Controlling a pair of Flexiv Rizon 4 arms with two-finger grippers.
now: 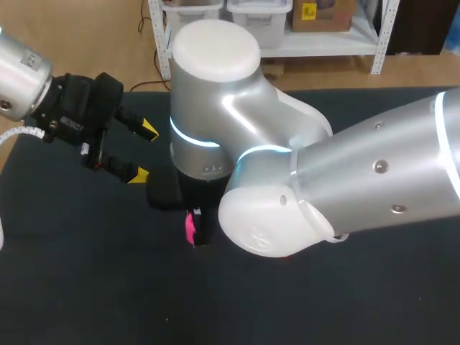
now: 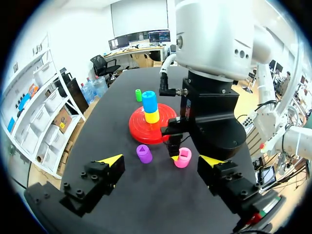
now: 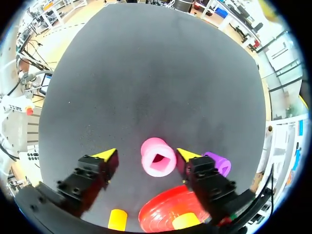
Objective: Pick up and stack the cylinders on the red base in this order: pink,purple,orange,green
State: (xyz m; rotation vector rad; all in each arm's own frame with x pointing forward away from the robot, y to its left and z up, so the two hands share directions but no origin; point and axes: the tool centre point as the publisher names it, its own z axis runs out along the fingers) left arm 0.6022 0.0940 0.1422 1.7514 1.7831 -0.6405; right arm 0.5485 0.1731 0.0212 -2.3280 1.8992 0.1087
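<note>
Now, stage: you are looking at the very first pick; none of the four ordered cylinders is sitting on the red base [image 2: 139, 130] yet.
Red base: it is carrying a yellow cylinder [image 2: 152, 117] with a blue cylinder [image 2: 149, 101] on top, and neither belongs to your order.
Pink cylinder [image 3: 158, 157]: it is standing on the surface [image 1: 72, 287] just beside the base, between the right hand's fingers.
Right hand [image 3: 147, 155]: it is hanging wide around the pink one, not clamping it.
Left hand [image 1: 144, 152]: it is hovering wide, holding nothing.
Waiting: the purple cylinder [image 2: 144, 153] is sitting near the base, the green cylinder [image 2: 138, 95] beyond it, and a yellow-orange cylinder [image 3: 117, 219] beside it. I judge all four placements are remaining.
</note>
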